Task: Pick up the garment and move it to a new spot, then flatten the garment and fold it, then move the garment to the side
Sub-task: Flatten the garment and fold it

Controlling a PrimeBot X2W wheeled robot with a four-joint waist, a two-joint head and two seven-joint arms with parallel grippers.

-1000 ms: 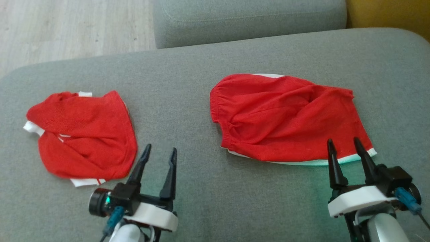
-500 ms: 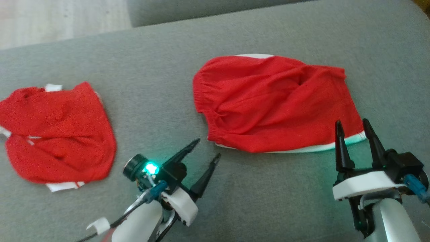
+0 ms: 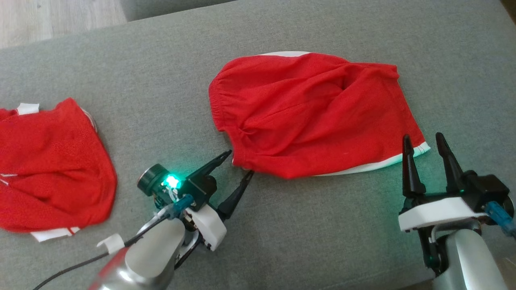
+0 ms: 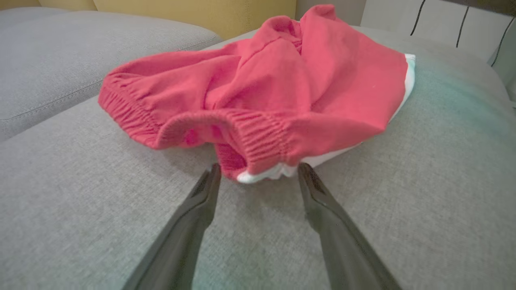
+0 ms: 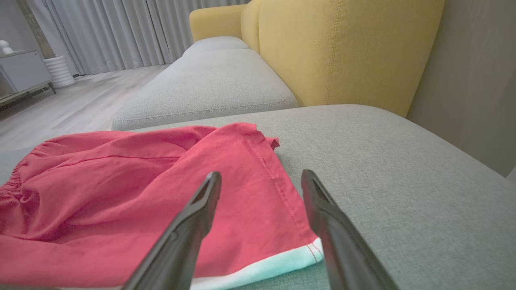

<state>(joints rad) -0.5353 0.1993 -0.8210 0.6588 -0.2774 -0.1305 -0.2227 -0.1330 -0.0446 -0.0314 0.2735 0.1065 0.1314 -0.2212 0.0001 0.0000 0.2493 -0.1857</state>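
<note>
- Presently, the red fabric shorts with white edging [image 3: 310,117] lie rumpled on the grey upholstered sofa cushion [image 3: 322,241], right of its middle. A second red-and-white garment [image 3: 52,161] lies well apart to the left.
- Left hand [image 3: 240,162]: fingers spread fully apart, holding nothing. It is low over the cushion, and the gathered elastic waistband corner [image 4: 258,137] sits just beyond and between the tips.
- Right hand [image 3: 422,136]: equally wide open and empty. It is poised at the opposite near corner, where the white hem band [image 5: 258,270] ends. Whether it touches the cloth cannot be told.
- Assessment: the step in hand appears to be the first pick-up. Nothing is lifted yet.
- Recommendation, left: advance until the waistband lies well inside the fingers, not at the tips. The bunched elastic is thick and should hold, but a shallow pinch may slip.
- Recommendation, right: take both layers at the hem corner. Catching the top layer alone would let the shorts gape when raised.
- Recommendation, both: close together and lift evenly, keeping the near edge taut, so the cloth hangs straight and needs less flattening once set down.
- Risk: pressing too deep may pinch the cushion cover along with the cloth.
</note>
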